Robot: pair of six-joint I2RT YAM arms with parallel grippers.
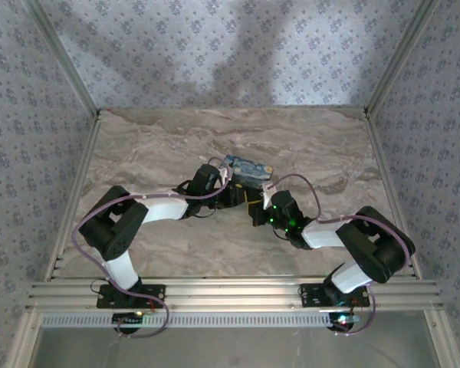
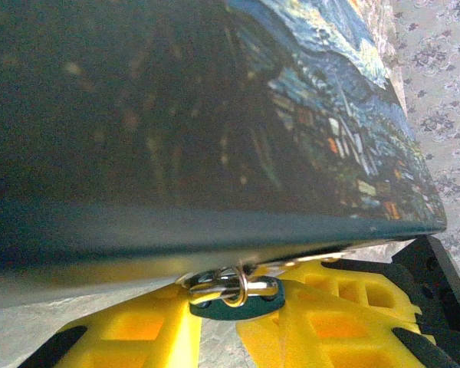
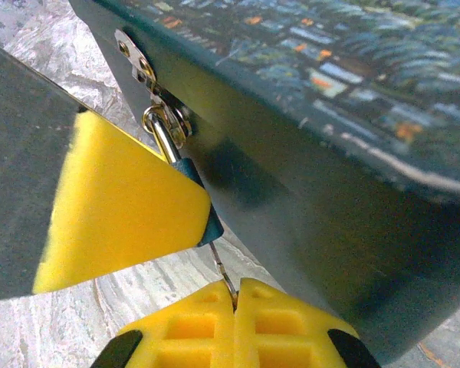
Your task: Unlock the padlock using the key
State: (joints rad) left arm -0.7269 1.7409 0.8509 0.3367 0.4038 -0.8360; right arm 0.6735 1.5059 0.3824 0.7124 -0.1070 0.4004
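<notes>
The left end effector [image 2: 224, 328] is closed part-way on the padlock [image 2: 238, 305]. Its yellow fingers [image 2: 138, 330] press the small teal body from either side, and the box [image 2: 215, 115] sits just above them. The padlock is not free: its silver shackle [image 3: 162, 136] runs up from that grip through the hasp [image 3: 134, 55] on the box wall. It therefore hangs between the fingers and the box, just above the table [image 3: 138, 307].

The right end effector [image 3: 236, 300] is fully closed on the key [image 3: 222, 268]. A thin length of shaft runs from its fingertips up to the bottom corner of the padlock, directly ahead of them. One left finger covers the keyway, so it cannot be told how deep the blade sits.

This split of work seems deliberate. A lock dangling from a hasp would swing or twist with the key, so one end effector likely clamps the body while the other works the key. The right end effector is also lined up with the shaft (a skewed approach could bend so slender a piece).

The task looks to be at the insert-and-turn stage, with the shackle closed through the hasp. The next move likely calls for a wrist roll about the key's axis, with the left grip about to open. The main risks appear to be the key slipping between the closed tips or the padlock rotating once its clamp opens.
</notes>
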